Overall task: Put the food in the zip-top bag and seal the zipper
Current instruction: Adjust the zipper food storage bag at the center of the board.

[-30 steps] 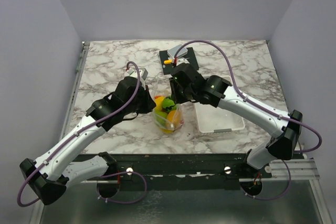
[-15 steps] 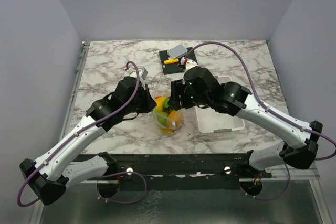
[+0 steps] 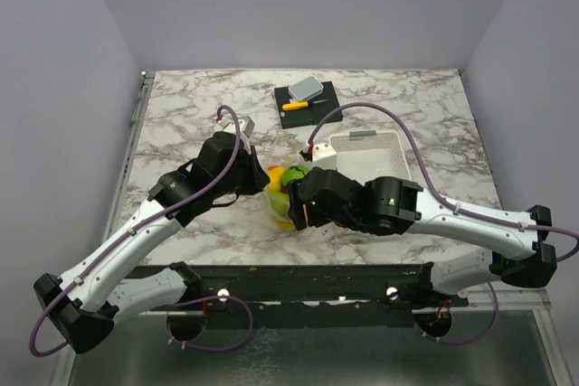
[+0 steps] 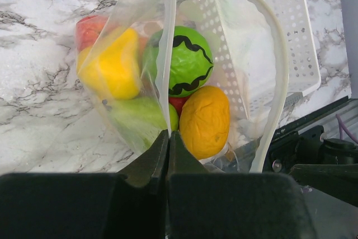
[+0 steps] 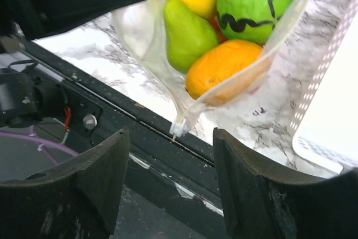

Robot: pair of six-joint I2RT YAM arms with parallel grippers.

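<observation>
Over the marble table (image 3: 181, 106) the zip-top bag (image 4: 163, 43) holds the food (image 4: 190, 68), zipper (image 4: 278, 82) unsealed — left gripper (image 4: 168, 138) clamped on its film, right gripper (image 5: 168, 155) spread wide, gripping nothing. Held by one lip, the bag could sag and spill fruit

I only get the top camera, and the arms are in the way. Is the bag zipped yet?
Observer: No, the left wrist view shows the zipper gaping open.
Operator: Is the right hand holding it?
Observer: No, the right gripper is open; a corner of the zip-top bag hangs free between its jaws.
Operator: And the left?
Observer: The left gripper is shut on the bag's rim.
</observation>
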